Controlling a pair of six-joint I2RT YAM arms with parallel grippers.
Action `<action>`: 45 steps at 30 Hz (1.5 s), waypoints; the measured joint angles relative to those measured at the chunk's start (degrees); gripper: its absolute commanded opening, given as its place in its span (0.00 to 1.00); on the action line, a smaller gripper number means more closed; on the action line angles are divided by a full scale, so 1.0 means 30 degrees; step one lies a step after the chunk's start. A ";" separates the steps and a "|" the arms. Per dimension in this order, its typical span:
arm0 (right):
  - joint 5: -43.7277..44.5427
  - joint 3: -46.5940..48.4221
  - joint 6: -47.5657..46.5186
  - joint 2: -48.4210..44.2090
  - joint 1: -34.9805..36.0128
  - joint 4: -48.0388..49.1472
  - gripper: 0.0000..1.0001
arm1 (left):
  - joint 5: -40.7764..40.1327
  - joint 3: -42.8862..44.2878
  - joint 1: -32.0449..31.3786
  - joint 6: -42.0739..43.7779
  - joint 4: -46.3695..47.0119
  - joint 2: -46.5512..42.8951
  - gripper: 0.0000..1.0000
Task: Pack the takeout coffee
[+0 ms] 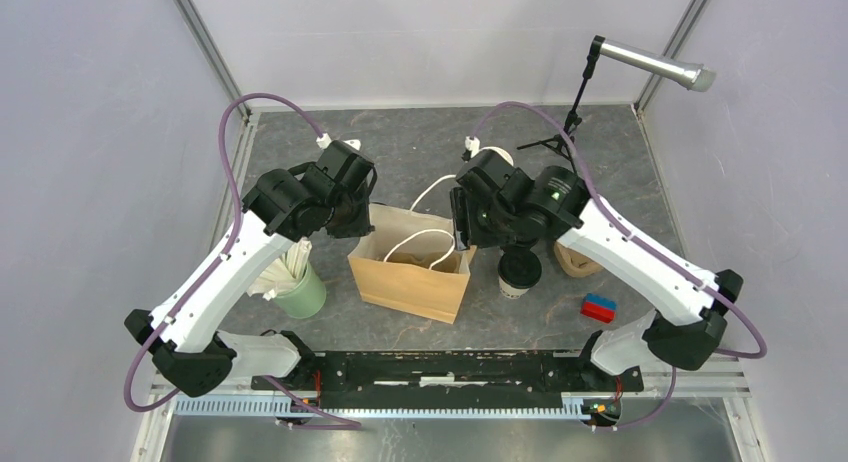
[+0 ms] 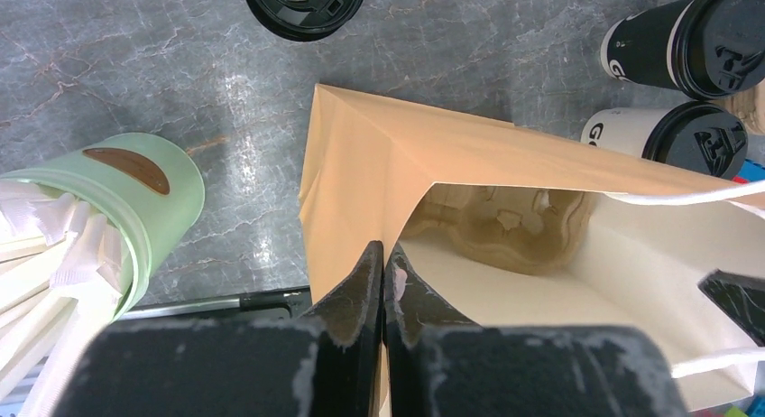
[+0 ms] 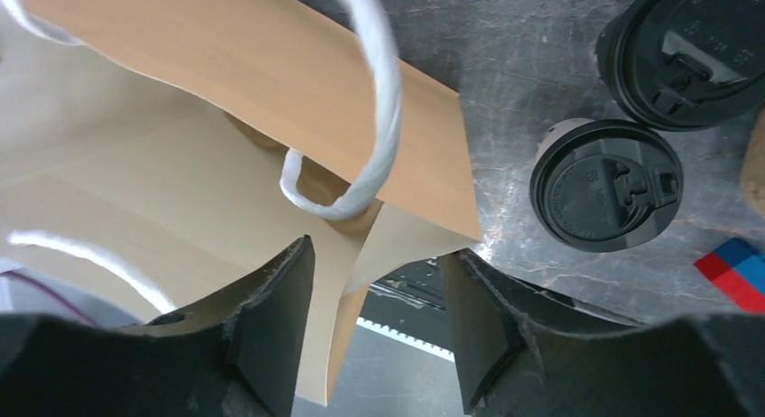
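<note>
A brown paper bag (image 1: 410, 272) stands open mid-table, with a pulp cup tray (image 2: 505, 227) at its bottom. My left gripper (image 2: 383, 250) is shut on the bag's left rim (image 2: 361, 164). My right gripper (image 3: 377, 254) is open and straddles the bag's right corner fold (image 3: 361, 282) without pinching it. A takeout coffee, a cream cup with a black lid (image 1: 519, 272) (image 3: 604, 184) (image 2: 672, 137), stands just right of the bag. Beside it is a black cup with a black lid (image 2: 695, 38) (image 3: 695, 51).
A green cup stuffed with white paper-wrapped straws sits left of the bag. A loose black lid (image 2: 304, 2) lies behind it. A red and blue block (image 1: 599, 307) lies at the right, and a microphone stand (image 1: 575, 112) stands at the back.
</note>
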 measured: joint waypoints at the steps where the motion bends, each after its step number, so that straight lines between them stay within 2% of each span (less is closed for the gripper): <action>1: 0.0189 0.0000 -0.0189 0.0211 0.0015 -0.0051 0.54 | -0.0007 -0.0007 0.0000 0.0000 -0.0007 0.0000 0.06; 13: 0.1960 -0.1982 -0.1603 -0.0233 0.0124 -0.0291 0.38 | -0.0284 0.0015 0.0036 0.0007 -0.0175 0.0015 0.04; 20: 0.3060 -0.1982 -0.2630 -0.0299 0.0124 -0.0240 0.12 | -0.0291 0.0022 0.0095 0.0007 -0.0182 0.0262 0.04; 24: 0.3424 -0.1982 -0.3286 -0.0299 0.0124 0.0044 0.00 | -0.0291 0.0029 0.0204 0.0007 -0.0182 0.0357 0.04; 31: 0.3687 -0.2018 -0.4036 -0.0080 0.0124 0.0707 0.00 | -0.0255 0.0095 0.0670 0.0029 -0.0204 0.0430 0.04; 32: 0.3730 -0.2018 -0.4080 -0.0029 0.0124 0.0787 0.03 | -0.0233 0.0117 0.0780 0.0036 -0.0226 0.0452 0.04; 35: 0.4000 -0.1989 -0.4218 0.0168 0.0124 0.0976 0.21 | 0.0087 0.0153 0.1064 0.0066 -0.0182 0.0503 0.10; 38: 0.4167 -0.1588 -0.4466 0.0597 0.0124 0.1064 0.31 | 0.0758 0.0153 0.1253 0.0095 0.0146 0.0503 0.13; 42: 0.4211 -0.1049 -0.4561 0.1202 0.0124 0.1421 0.32 | 0.1486 0.0153 0.1275 0.0226 0.0488 0.0539 0.07; 45: 0.4233 -0.1086 -0.4561 0.1362 0.0124 0.1537 0.27 | 0.1719 0.0146 0.1290 0.0350 0.0517 0.0627 0.03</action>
